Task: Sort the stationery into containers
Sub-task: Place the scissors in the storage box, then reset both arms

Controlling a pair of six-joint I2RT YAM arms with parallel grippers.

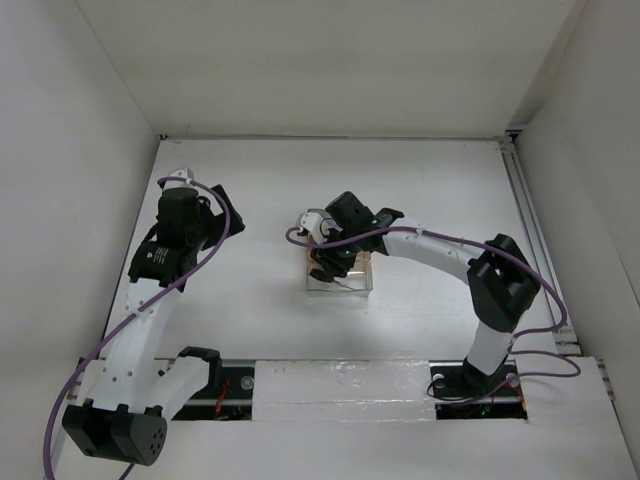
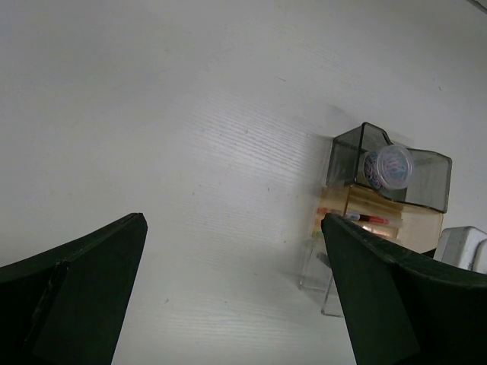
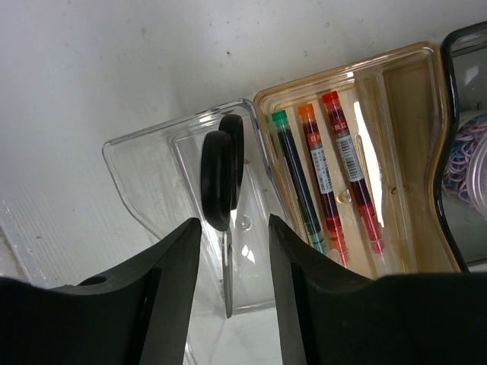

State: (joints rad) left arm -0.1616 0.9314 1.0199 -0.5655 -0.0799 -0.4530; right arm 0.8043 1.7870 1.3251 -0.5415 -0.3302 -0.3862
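Observation:
In the right wrist view the black-handled scissors (image 3: 221, 171) lie in the clear bin (image 3: 144, 167), blade pointing toward the camera. My right gripper (image 3: 234, 222) is open just above them, one finger on each side of the blade, neither touching it. The amber bin (image 3: 411, 99) holds a dark pen (image 3: 293, 171) and two red pens (image 3: 335, 175). The dark grey bin (image 3: 472, 46) holds the round lavender piece (image 3: 472, 160). My left gripper (image 2: 234, 220) is wide open and empty over bare table, left of the bins (image 1: 340, 275).
The bins stand mid-table in a row, dark grey (image 2: 426, 179), amber (image 2: 380, 220), clear (image 2: 327, 285). A white part of the right arm (image 2: 464, 247) shows beside them. White walls enclose the table (image 1: 260, 180) on three sides.

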